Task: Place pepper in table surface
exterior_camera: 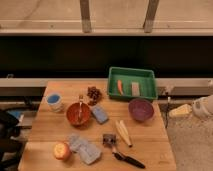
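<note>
The pepper (119, 86), small, slender and orange-red, lies inside the green tray (148, 75) at the table's far right, next to a grey block (135, 88). The wooden table surface (150, 140) spreads out below the tray. My gripper (179, 111) is a pale shape off the table's right edge, level with the purple bowl (140, 109) and pointing left. It stands open with nothing in it, well apart from the pepper.
On the table stand a blue cup (54, 101), an orange bowl (78, 113), a brown cluster (93, 93), a blue sponge (99, 114), a pale yellow vegetable (123, 132), an apple (61, 151), a grey cloth (85, 147) and a black-handled brush (122, 155).
</note>
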{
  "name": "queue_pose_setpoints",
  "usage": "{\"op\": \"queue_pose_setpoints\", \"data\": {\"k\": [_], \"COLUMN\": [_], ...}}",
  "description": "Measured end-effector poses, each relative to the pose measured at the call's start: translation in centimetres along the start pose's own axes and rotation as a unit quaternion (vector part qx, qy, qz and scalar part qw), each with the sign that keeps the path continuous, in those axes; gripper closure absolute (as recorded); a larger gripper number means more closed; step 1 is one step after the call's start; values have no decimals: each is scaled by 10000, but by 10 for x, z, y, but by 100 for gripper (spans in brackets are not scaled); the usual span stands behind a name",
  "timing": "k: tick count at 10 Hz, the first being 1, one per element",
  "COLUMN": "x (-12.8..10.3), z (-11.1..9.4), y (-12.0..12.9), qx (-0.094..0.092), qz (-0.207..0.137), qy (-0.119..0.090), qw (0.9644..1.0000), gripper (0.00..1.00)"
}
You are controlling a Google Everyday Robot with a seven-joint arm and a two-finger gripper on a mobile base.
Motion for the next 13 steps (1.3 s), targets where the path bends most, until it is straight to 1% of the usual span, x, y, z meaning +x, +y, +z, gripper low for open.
{"op": "queue_pose_setpoints", "data": {"k": [11, 12, 13], "x": [-1, 0, 2], "z": [0, -1, -4], "y": [0, 2, 9], "qx": [-5, -27, -48], "qz": [0, -33, -161], "qy": [-5, -33, -77], "qw": [10000, 10000, 9998], "gripper": [31, 31, 31]}}
